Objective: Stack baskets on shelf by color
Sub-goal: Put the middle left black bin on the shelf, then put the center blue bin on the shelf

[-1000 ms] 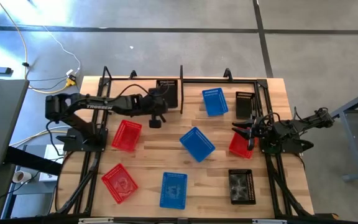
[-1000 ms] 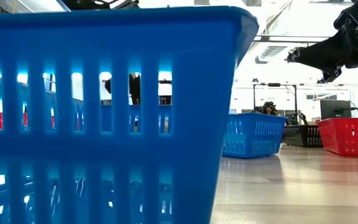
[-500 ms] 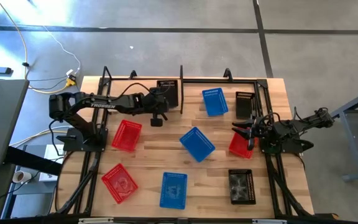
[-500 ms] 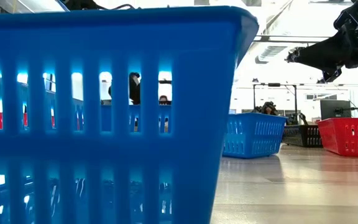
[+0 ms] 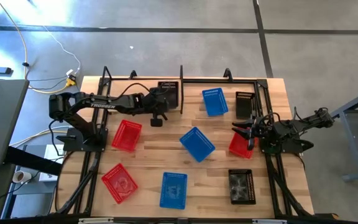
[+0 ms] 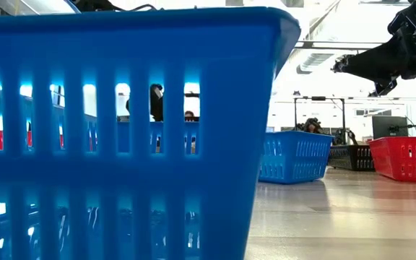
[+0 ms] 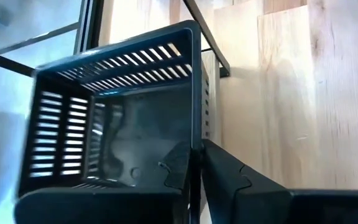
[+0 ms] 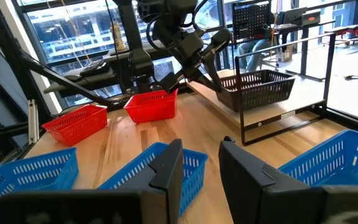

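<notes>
Left gripper [image 7: 194, 171] clamped on rim of slatted black plastic basket [image 5: 168, 93] at shelf [image 5: 191, 109] far edge.

Nearest: red [image 5: 119, 181], blue [image 5: 173, 189], black [image 5: 241, 186] perforated trays. Mid-table: two red [image 5: 127, 135] [image 5: 240, 145], one blue [image 5: 197, 144]. Farther, on pale board: blue [image 5: 214, 101], black [image 5: 245, 104]. Three per colour. Right gripper [image 8: 199, 169] above the red tray at the table's right, fingers slightly parted, empty.

The left tool [image 5: 161, 104] grips the black perforated plastic basket [image 5: 168, 93] on the wooden shelf [image 5: 194, 99]; the right tool [image 5: 244, 130] hangs above the red perforated plastic basket [image 5: 238, 145].
</notes>
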You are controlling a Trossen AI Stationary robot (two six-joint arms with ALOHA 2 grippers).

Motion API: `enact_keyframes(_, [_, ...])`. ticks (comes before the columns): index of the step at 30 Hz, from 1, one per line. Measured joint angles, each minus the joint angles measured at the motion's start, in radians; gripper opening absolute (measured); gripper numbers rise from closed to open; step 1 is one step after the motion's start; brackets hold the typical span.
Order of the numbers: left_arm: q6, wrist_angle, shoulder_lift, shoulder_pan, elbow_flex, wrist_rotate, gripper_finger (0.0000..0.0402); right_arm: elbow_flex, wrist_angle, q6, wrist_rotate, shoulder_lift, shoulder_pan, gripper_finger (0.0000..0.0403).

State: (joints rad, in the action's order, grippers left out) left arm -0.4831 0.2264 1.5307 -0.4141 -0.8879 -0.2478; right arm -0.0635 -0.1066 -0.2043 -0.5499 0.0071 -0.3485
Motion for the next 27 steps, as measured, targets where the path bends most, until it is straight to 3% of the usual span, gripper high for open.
enact_keyframes(12, [0.003,0.0,-0.001,0.0,0.0,0.028,0.0077,0.0,0.0,-0.006,0.0,0.0,0.0,0.0091])
enact_keyframes(27, [0.14,0.052,-0.052,0.009,-0.001,0.047,0.0133,0.002,0.031,-0.041,0.0,0.0,0.0,0.0091])
